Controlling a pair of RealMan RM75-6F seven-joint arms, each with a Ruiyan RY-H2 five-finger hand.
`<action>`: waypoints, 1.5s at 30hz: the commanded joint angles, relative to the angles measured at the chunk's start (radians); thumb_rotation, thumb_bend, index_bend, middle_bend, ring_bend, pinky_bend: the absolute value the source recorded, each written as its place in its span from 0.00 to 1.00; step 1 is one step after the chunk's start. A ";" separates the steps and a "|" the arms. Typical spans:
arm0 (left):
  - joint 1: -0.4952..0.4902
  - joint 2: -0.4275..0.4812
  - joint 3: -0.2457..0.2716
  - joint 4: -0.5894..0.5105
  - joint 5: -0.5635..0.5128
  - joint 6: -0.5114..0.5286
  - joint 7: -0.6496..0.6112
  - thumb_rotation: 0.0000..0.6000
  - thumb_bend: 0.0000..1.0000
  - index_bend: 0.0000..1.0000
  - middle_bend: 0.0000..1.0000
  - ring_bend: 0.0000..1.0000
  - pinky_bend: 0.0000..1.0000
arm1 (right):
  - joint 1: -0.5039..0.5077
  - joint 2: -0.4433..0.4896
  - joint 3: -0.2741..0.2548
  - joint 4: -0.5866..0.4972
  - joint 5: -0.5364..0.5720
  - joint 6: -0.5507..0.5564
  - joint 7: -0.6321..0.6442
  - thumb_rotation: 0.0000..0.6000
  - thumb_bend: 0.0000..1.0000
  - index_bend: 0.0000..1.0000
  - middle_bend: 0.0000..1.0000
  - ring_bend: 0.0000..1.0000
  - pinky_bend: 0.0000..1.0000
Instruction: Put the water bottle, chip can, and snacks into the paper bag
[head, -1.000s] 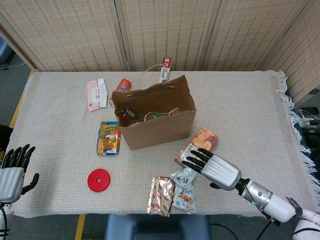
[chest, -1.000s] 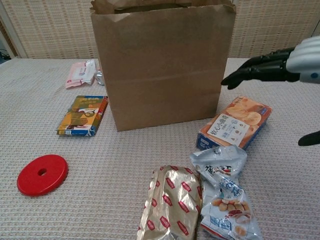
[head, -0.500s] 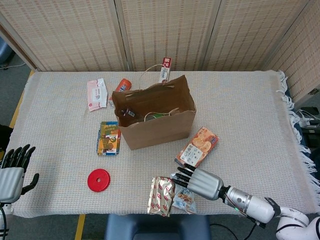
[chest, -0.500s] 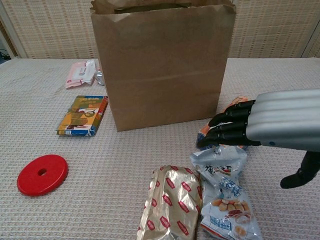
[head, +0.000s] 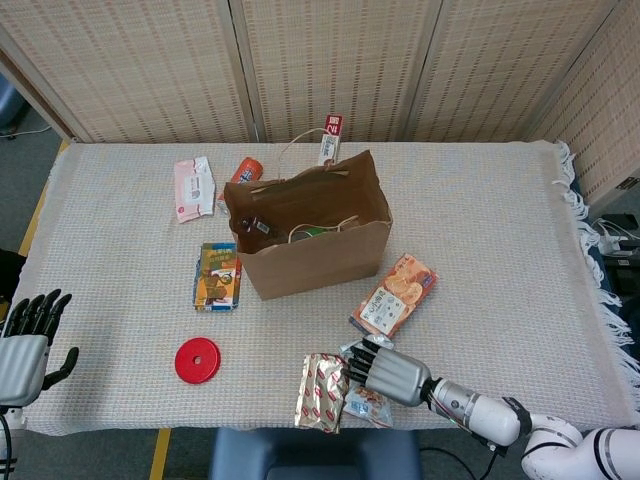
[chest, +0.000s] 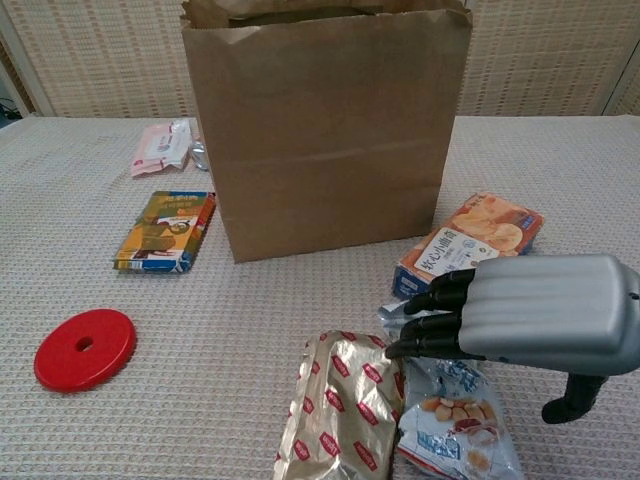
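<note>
At the worktop's near edge, we see the right hand (chest: 520, 325) hovering just above the blue-white snack pouch (chest: 455, 425), fingers (chest: 430, 322) extended, holding nothing. The left hand (head: 22, 345) idles spread at the near left corner. We judge a snack pickup is in hand; next, lower and close. The paper bag (head: 310, 235) stands open mid-worktop on woven cloth (head: 480, 220); wicker screens (head: 330, 60) stand behind.

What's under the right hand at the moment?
The right hand sits over the pale blue snack packet, beside the gold foil packet. Whether the fingers touch it is hidden by the hand itself.
</note>
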 joint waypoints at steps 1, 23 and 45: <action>0.000 0.001 0.000 0.000 0.001 -0.001 -0.001 1.00 0.40 0.05 0.00 0.00 0.00 | -0.006 -0.050 0.010 0.034 0.037 0.006 -0.040 1.00 0.00 0.01 0.10 0.03 0.13; -0.001 0.005 0.002 0.002 0.004 -0.003 -0.014 1.00 0.40 0.06 0.00 0.00 0.00 | -0.037 -0.082 -0.021 0.098 -0.058 0.235 0.060 1.00 0.37 0.74 0.62 0.62 0.63; -0.001 0.002 0.001 -0.001 0.001 0.000 -0.004 1.00 0.40 0.06 0.00 0.00 0.00 | -0.026 0.005 0.339 -0.103 0.059 0.608 0.154 1.00 0.37 0.74 0.62 0.62 0.63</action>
